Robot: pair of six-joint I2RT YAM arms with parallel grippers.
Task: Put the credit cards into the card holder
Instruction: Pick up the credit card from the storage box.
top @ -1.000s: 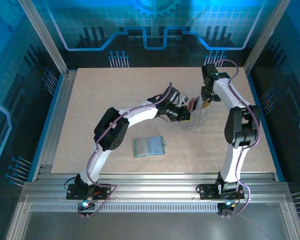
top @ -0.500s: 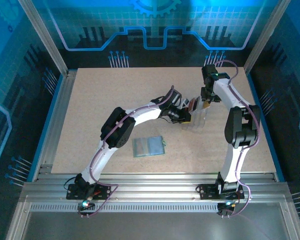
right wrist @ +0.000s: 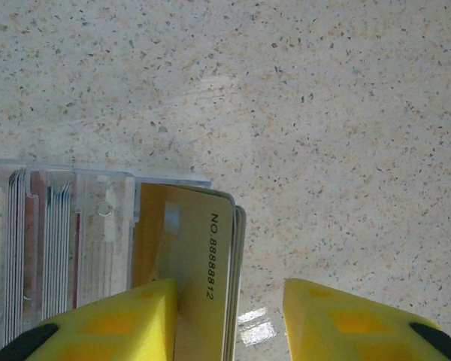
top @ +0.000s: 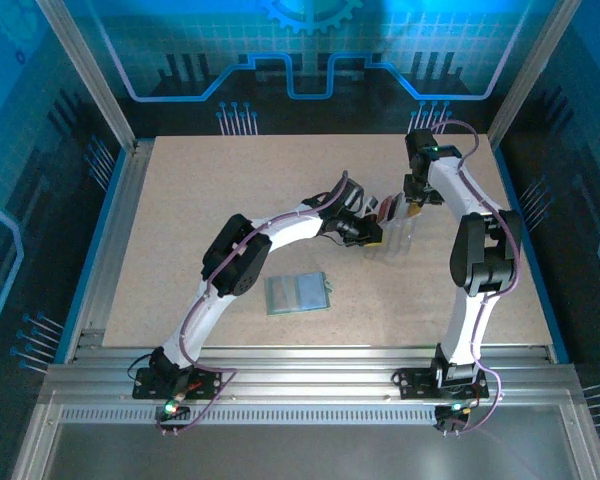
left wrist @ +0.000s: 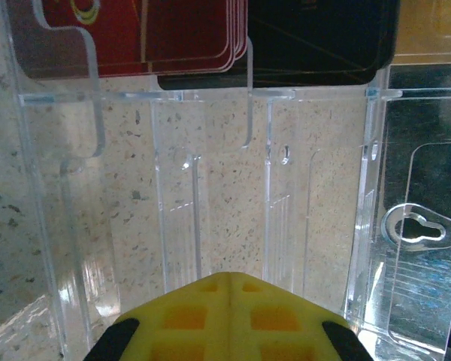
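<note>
The left gripper (left wrist: 227, 301) is sitting at the bottom edge, yellow pads (left wrist: 177, 320) pressing together, facing a clear plastic rack (left wrist: 180, 226) standing on the speckled tabletop (left wrist: 15, 226). Up top, red cards (left wrist: 158, 34) are showing left, a dark card (left wrist: 323, 37) beside them, a gold card (left wrist: 432, 26) far right.

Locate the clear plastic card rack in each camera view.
Top external: rack just right of centre.
Left wrist: rack, its clear dividers across the centre.
Right wrist: rack at lower left.
Shared landmark: gold cards in its end slot.
</note>
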